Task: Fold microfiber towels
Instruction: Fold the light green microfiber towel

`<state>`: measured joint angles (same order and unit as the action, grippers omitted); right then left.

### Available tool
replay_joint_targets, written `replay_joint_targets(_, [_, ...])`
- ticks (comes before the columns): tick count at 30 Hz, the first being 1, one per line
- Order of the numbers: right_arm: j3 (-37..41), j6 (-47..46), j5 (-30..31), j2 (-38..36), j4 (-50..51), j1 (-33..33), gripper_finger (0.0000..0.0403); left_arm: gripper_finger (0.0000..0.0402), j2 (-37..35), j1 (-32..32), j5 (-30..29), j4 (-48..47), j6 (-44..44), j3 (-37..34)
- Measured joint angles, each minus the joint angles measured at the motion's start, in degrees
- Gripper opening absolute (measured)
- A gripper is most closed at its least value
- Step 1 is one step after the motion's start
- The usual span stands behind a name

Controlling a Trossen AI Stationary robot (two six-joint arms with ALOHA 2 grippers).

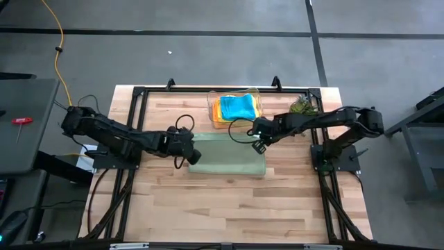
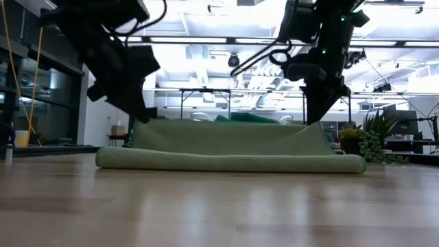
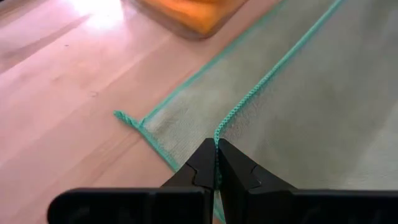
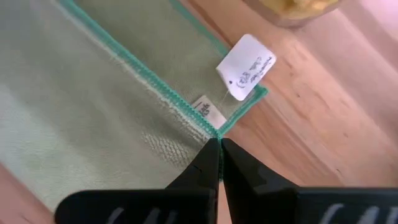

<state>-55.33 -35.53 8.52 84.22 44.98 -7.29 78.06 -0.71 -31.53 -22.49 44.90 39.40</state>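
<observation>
Both claws (image 3: pixel 216 163) (image 4: pixel 219 155) pinched on soft green towel's (image 1: pixel 229 161) stitched teal edge

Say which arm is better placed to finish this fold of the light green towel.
Neither alone, probably. The left tool is shut on one corner of the light green towel, the right tool on the opposite corner beside the white tag. Both hold the lifted edge evenly, so they should lay it down together.

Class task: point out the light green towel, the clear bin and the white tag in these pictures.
light green towel (image 1: pixel 229 165): high view, its folded middle.
clear bin (image 1: pixel 211 105): high view, its left rim.
white tag (image 4: pixel 246 66): right wrist view, its centre.
</observation>
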Motion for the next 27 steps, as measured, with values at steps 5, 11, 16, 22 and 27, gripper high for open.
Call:
replay_joint_targets(5, [0.0, -1.8, 0.1, 2.8, -0.7, -0.2, 0.0000, 0.0000, 4.6, 0.0, -0.7, 0.6, 0.4, 0.0])
replay_joint_targets(11, [0.0, -5.1, 3.4, 5.0, -2.4, -0.7, 0.0000, 0.0000, 7.4, 0.0, -3.6, 2.0, 0.4, 0.0])
replay_joint_targets(16, [0.0, -7.4, 6.0, 5.6, -3.1, -1.6, 0.0000, 0.0000, 7.9, 0.0, -7.8, 2.2, -0.2, 0.0])
replay_joint_targets(22, [0.0, -10.9, 7.5, 5.6, -3.5, -2.1, 0.0000, 0.0005, 7.9, 0.0, -9.6, 2.3, -0.2, 0.0])
replay_joint_targets(27, [0.0, -11.2, 7.5, 5.6, -3.5, -2.1, 0.0000, 0.0008, 7.9, 0.0, -10.2, 2.5, -4.0, 0.0])
